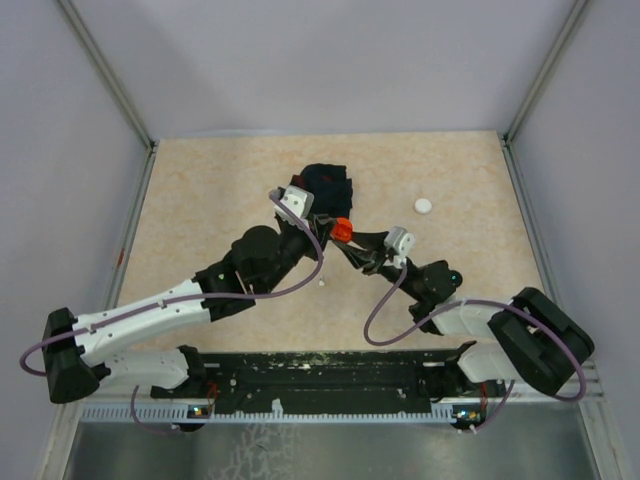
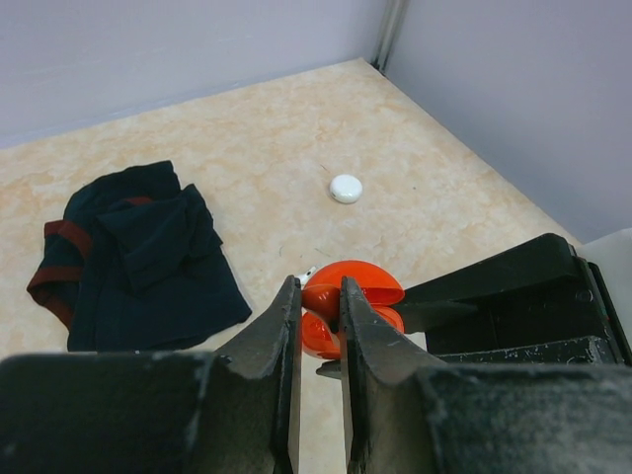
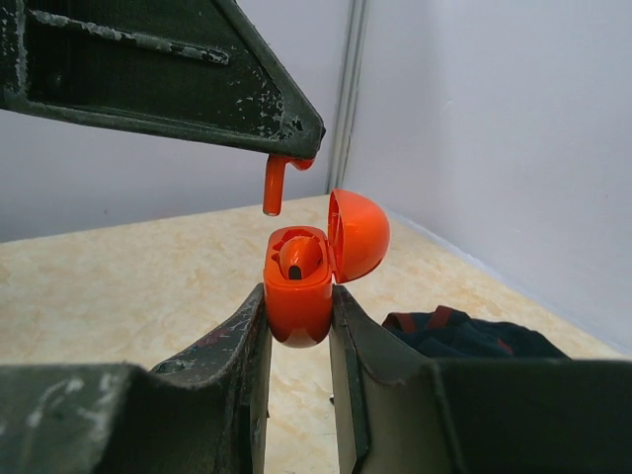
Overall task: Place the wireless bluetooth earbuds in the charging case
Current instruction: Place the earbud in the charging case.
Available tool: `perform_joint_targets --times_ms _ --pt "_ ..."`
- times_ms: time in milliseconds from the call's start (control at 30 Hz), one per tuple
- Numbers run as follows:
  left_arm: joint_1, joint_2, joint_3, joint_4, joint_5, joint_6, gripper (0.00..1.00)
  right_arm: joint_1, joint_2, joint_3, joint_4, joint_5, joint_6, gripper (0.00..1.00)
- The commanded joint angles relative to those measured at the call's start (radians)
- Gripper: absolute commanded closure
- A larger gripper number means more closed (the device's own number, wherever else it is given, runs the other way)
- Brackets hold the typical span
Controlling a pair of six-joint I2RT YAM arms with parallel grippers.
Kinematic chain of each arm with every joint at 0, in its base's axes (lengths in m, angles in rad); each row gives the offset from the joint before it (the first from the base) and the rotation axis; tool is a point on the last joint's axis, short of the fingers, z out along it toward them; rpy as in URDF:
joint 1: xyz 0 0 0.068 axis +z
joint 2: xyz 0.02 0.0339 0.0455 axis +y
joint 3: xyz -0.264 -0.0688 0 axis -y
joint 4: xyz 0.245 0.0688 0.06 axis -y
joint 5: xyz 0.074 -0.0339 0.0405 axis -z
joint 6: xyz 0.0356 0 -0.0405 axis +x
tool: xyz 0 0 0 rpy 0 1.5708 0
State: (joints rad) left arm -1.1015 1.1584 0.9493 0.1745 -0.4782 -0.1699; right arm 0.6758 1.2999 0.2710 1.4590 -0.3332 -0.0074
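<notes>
Charging case (image 3: 297, 288): lid open, pinched by right tool (image 3: 299, 321); one earbud (image 3: 294, 259) seated inside. Second earbud (image 3: 274, 188): pinched by left tool (image 3: 293, 153) just above case, not yet inserted.

- Right wrist view: the orange earbud (image 3: 276, 186) shows only its stem, its head buried in the tip of the left gripper (image 3: 296, 148), whose body runs off the top and left edges
- A second earbud (image 3: 294, 259) shows just a dark tip inside the orange charging case (image 3: 296, 281)
- The right gripper (image 3: 297, 296) covers the case's lower sides and part of the dark navy cloth (image 3: 464, 331)
- Left wrist view: the left gripper's fingers (image 2: 272, 336) block the case's lower half and partly hide the held earbud
- Top view: a white speck (image 1: 322, 284) is too small to identify
</notes>
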Motion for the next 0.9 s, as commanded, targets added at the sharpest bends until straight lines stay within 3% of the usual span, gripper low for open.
perform_joint_targets --times_ms 0,867 --pt "-0.012 0.009 -0.010 0.070 -0.019 0.024 0.82 -0.001 -0.033 0.038 0.080 0.006 0.031 1.00" --pt "-0.027 0.045 -0.014 0.097 -0.002 0.039 0.82 -0.001 -0.032 0.038 0.109 0.010 0.062 1.00"
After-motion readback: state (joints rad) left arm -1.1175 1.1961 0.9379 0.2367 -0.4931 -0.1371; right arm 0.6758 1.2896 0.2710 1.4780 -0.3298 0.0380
